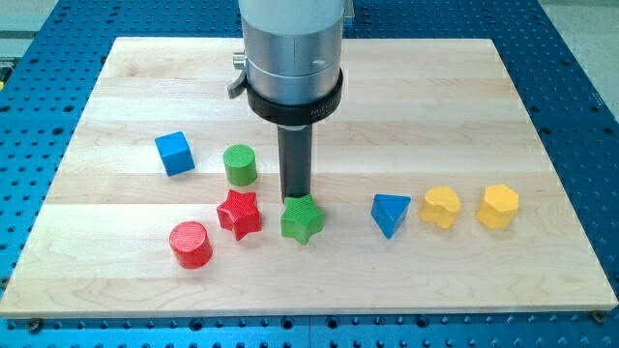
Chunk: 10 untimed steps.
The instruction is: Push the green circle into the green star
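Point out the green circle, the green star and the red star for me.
green circle block (240, 164): camera view, on its upright side.
green star block (302, 218): camera view, middle of its top face.
red star block (239, 213): camera view, middle of its top face.

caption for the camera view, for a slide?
My tip sits just above the green star, with the green circle up-left and the red star beside it.

Silver cylinder, black collar, dark rod.

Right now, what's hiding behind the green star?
Behind the green star stands my dark rod; my tip meets the star's top edge. The board directly behind is covered.
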Each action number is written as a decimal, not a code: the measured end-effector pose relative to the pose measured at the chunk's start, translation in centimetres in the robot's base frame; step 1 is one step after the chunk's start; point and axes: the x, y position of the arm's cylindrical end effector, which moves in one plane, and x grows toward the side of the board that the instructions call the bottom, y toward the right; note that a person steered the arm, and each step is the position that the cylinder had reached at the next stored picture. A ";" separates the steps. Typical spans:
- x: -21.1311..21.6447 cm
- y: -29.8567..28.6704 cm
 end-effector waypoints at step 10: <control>-5.1 -0.1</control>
